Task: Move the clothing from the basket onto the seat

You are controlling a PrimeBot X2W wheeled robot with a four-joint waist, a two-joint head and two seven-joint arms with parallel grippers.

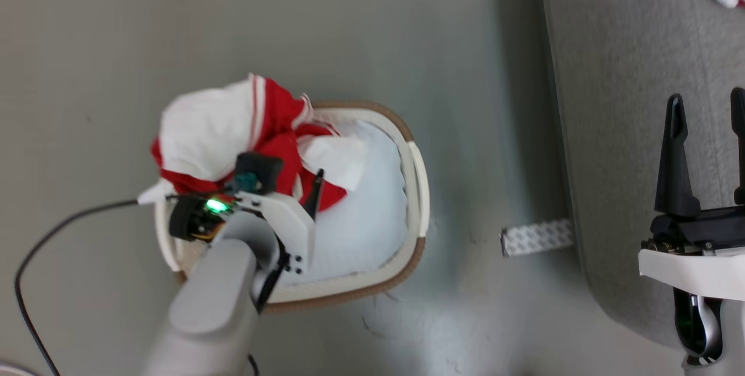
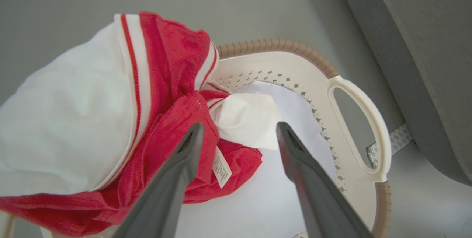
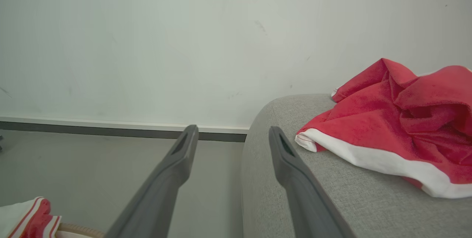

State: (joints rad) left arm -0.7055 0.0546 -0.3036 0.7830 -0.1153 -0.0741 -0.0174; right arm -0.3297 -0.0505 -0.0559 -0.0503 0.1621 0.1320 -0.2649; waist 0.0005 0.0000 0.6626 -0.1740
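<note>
- Red-and-white clothing (image 1: 233, 137) heaps over the basket (image 1: 416, 190) rim; another piece (image 3: 387, 131) lies on the seat (image 3: 368, 208).
- Left pincer (image 2: 238, 129) gapes wide over the heap (gripping nothing).
- Right pincer (image 1: 706, 99) spread, empty, by the seat.

A: Any writing to read here?
B: Just a small white care label (image 2: 221, 167) sewn to the red clothing (image 2: 173, 61). It carries rows of fine print, too small to make out.
A: Brands, numbers?
B: None legible.
</note>
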